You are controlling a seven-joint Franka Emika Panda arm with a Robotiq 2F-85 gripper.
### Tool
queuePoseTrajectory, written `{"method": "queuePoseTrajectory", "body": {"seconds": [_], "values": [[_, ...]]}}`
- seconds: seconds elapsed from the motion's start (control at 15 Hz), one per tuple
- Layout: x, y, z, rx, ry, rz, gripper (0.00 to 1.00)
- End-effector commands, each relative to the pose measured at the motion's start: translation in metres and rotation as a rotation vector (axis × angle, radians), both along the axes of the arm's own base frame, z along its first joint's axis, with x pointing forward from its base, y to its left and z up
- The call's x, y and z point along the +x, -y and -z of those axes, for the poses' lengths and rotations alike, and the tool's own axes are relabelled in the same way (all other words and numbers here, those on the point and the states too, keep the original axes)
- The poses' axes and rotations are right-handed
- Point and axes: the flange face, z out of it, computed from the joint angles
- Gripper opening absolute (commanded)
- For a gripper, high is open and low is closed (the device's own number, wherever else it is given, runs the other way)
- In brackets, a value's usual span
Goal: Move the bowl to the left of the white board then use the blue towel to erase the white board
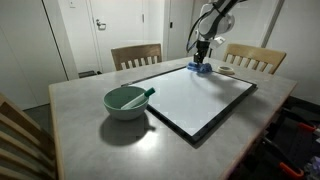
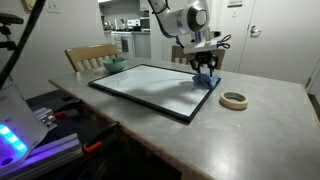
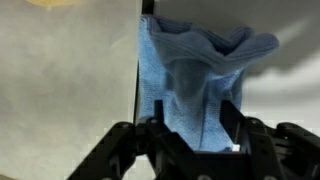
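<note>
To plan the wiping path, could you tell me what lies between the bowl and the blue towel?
Between bowl and blue towel lies only the white board, bare, in both exterior views.

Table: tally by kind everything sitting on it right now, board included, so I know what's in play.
Bowl: 1
White board: 1
Blue towel: 1
Tape roll: 1
Marker: 1
Total: 5
</note>
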Motion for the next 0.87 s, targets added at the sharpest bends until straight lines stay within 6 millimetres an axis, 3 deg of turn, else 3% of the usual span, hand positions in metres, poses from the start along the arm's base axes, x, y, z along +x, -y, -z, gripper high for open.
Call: {"method": "queuePoseTrajectory", "body": {"seconds": [0.0,0.07,0.33,0.53,0.8], "values": [[0.000,-0.014,-0.052,-0.010,-0.017,-0.028,0.92],[0.001,-0.017,-0.069,-0.025,-0.024,-0.032,0.98],[0.001,-0.022,-0.119,-0.037,-0.093,-0.021,1.00],[-0.003,-0.020,-0.135,-0.026,-0.146,-0.010,1.00],[-0.006,-0.017,-0.137,-0.016,-0.179,-0.016,1.00]]}}
